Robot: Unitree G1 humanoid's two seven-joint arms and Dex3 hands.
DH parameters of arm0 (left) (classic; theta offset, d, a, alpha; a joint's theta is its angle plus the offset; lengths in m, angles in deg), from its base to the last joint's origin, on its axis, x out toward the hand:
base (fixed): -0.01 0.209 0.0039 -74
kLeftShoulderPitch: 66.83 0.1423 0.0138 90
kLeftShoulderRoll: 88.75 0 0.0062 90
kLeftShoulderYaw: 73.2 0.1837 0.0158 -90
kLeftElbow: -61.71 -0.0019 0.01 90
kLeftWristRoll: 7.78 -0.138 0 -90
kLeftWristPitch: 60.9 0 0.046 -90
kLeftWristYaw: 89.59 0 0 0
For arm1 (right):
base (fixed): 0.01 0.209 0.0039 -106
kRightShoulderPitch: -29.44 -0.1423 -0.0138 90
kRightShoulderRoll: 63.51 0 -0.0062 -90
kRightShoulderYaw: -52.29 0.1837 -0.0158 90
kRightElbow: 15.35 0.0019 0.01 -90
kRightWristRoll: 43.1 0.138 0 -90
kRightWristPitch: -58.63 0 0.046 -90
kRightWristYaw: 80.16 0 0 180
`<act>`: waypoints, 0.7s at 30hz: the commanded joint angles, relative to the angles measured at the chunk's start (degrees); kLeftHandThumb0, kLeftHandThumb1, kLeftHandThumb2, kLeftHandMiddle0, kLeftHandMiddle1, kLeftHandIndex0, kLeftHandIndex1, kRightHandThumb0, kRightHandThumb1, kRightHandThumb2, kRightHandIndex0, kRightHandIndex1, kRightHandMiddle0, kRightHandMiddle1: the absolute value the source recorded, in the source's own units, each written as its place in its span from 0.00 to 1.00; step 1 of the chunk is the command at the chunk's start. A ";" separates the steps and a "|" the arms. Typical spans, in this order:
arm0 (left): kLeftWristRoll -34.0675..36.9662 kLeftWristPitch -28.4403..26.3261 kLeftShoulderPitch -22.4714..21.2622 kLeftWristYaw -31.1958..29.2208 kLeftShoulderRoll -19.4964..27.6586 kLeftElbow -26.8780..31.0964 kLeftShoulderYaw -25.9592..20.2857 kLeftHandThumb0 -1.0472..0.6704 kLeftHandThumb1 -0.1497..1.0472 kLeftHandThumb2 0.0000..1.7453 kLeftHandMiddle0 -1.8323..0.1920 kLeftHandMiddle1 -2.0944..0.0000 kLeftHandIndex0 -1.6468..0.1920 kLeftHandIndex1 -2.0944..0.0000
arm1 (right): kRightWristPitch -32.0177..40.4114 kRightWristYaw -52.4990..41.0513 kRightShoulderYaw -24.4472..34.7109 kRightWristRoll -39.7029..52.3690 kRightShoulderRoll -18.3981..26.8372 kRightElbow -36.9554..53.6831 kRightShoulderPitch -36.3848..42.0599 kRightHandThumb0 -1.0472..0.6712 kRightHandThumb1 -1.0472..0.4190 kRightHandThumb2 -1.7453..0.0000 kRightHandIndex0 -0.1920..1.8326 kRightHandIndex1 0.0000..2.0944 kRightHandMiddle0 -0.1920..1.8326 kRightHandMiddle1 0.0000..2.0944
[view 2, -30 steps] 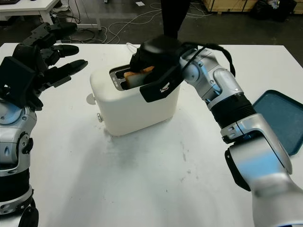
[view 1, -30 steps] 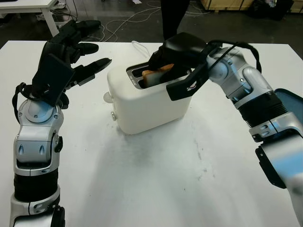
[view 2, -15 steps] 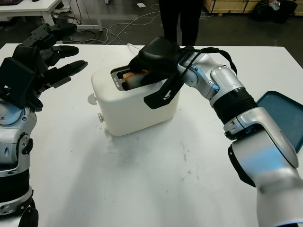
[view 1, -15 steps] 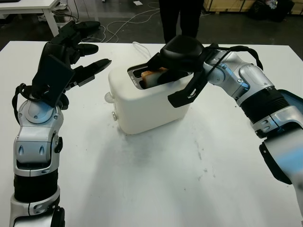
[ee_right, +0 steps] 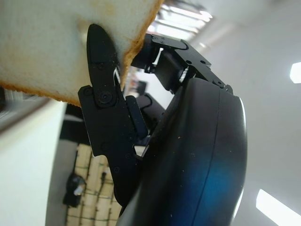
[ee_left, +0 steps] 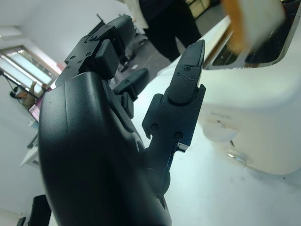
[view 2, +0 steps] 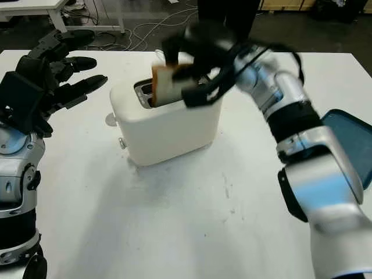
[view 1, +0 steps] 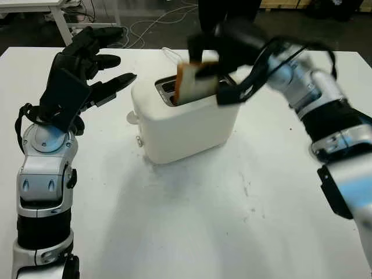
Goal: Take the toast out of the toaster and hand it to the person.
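Lifting the toast (view 1: 190, 81) with my right hand (view 1: 224, 43), I have it most of the way out of the toaster (view 1: 186, 119): half a second ago only its top edge showed above the slot, and now nearly the whole slice stands clear, its lower end just at the opening. My fingers (ee_right: 106, 101) are closed on it, one pressed flat against the crumb face near the crust. The toaster has not shifted on the desk (view 1: 192, 215), so the slice seems to be coming free without dragging it. My left hand (view 1: 78, 72) is open, raised beside the toaster and holding nothing, as before. A person (view 1: 226, 9) stands beyond the far edge of the desk. With the pull nearly done, I judge the remaining work is to clear the slot and carry the slice across to them. A blue tray (view 2: 349, 142) lies at my right.
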 commanded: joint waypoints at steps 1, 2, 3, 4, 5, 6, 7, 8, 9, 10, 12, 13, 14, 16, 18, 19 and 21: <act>-0.05 0.54 0.74 0.01 0.24 0.19 -0.15 0.47 0.83 0.00 0.80 0.55 0.72 0.74 | -0.87 -0.67 2.14 3.28 0.24 -0.95 -2.24 0.33 0.09 0.73 0.64 0.83 0.49 0.83; -0.04 0.61 0.70 0.00 0.23 0.15 -0.12 0.47 0.83 0.00 0.80 0.55 0.72 0.74 | -1.19 -1.00 2.69 4.08 0.51 -1.14 -2.79 0.32 0.09 0.72 0.64 0.83 0.49 0.83; -0.08 0.83 0.66 -0.01 0.24 0.04 -0.07 0.47 0.83 0.00 0.80 0.55 0.72 0.74 | -1.18 -1.38 3.27 4.96 0.67 -1.23 -3.20 0.32 0.09 0.72 0.65 0.83 0.50 0.83; -0.17 0.84 0.61 0.00 0.26 -0.02 0.01 0.47 0.83 0.00 0.80 0.55 0.72 0.74 | -0.58 -1.39 3.80 5.42 0.76 -1.01 -3.42 0.32 0.09 0.72 0.65 0.83 0.50 0.83; -0.26 0.76 0.56 -0.02 0.32 -0.01 0.10 0.47 0.83 0.00 0.80 0.55 0.72 0.74 | -0.24 -1.14 4.20 5.68 0.84 -0.87 -3.56 0.31 0.09 0.73 0.65 0.83 0.51 0.83; -0.30 0.64 0.49 0.00 0.32 -0.01 0.16 0.47 0.83 0.00 0.80 0.55 0.72 0.74 | 0.07 -0.76 4.44 5.63 0.93 -0.73 -3.65 0.30 0.09 0.74 0.65 0.83 0.52 0.83; -0.29 0.52 0.43 0.02 0.29 0.00 0.17 0.46 0.83 0.00 0.80 0.55 0.72 0.74 | 0.28 -0.58 4.63 5.62 1.02 -0.59 -3.67 0.30 0.09 0.74 0.66 0.83 0.53 0.83; -0.37 0.43 0.38 0.05 0.32 0.04 0.22 0.46 0.82 0.00 0.80 0.55 0.72 0.74 | 0.50 -0.62 4.90 5.84 1.03 -0.44 -3.63 0.31 0.09 0.75 0.66 0.83 0.53 0.83; -0.50 0.59 0.36 0.07 0.38 -0.01 0.28 0.46 0.82 0.00 0.80 0.55 0.72 0.74 | 0.44 -0.57 5.21 6.04 1.05 -0.43 -3.62 0.31 0.09 0.75 0.65 0.83 0.53 0.83; -0.58 0.69 0.34 0.05 0.44 -0.04 0.31 0.46 0.82 0.00 0.80 0.55 0.72 0.74 | 0.39 -0.53 5.46 6.17 1.05 -0.45 -3.62 0.32 0.09 0.76 0.65 0.83 0.52 0.83; -0.44 0.50 0.24 -0.13 0.53 -0.01 0.28 0.46 0.83 0.00 0.80 0.55 0.72 0.75 | 0.25 -0.66 6.13 6.80 1.20 -0.72 -3.66 0.33 0.09 0.76 0.65 0.83 0.52 0.83; -0.34 0.32 0.19 -0.17 0.51 0.03 0.24 0.46 0.83 0.00 0.80 0.55 0.72 0.75 | 0.34 -0.84 6.40 7.05 1.34 -0.88 -3.68 0.34 0.09 0.76 0.65 0.83 0.51 0.83; -0.30 0.14 0.16 -0.16 0.50 0.11 0.24 0.46 0.82 0.00 0.80 0.55 0.72 0.75 | 0.58 -1.21 6.78 7.50 1.40 -1.31 -3.83 0.35 0.09 0.76 0.64 0.83 0.50 0.83; -0.17 0.25 0.15 -0.17 0.44 0.05 0.17 0.46 0.82 0.00 0.80 0.55 0.72 0.75 | 0.43 -1.46 7.47 8.22 1.76 -3.27 -4.45 0.36 0.09 0.75 0.61 0.83 0.47 0.83; -0.20 0.46 0.17 -0.16 0.46 -0.09 0.14 0.46 0.83 0.00 0.80 0.55 0.72 0.75 | 1.61 -0.55 8.11 8.50 2.29 -5.27 -4.82 0.36 0.09 0.75 0.60 0.83 0.46 0.83; -0.11 0.53 0.19 -0.16 0.42 -0.13 0.07 0.46 0.82 0.00 0.80 0.55 0.71 0.75 | 1.98 0.05 8.40 8.53 2.59 -6.45 -4.99 0.35 0.09 0.75 0.60 0.83 0.44 0.82; 0.11 0.70 0.25 -0.23 0.38 -0.19 -0.10 0.47 0.83 0.00 0.80 0.55 0.71 0.75 | 2.55 1.32 9.61 9.44 2.87 -9.48 -5.16 0.35 0.09 0.76 0.59 0.83 0.45 0.82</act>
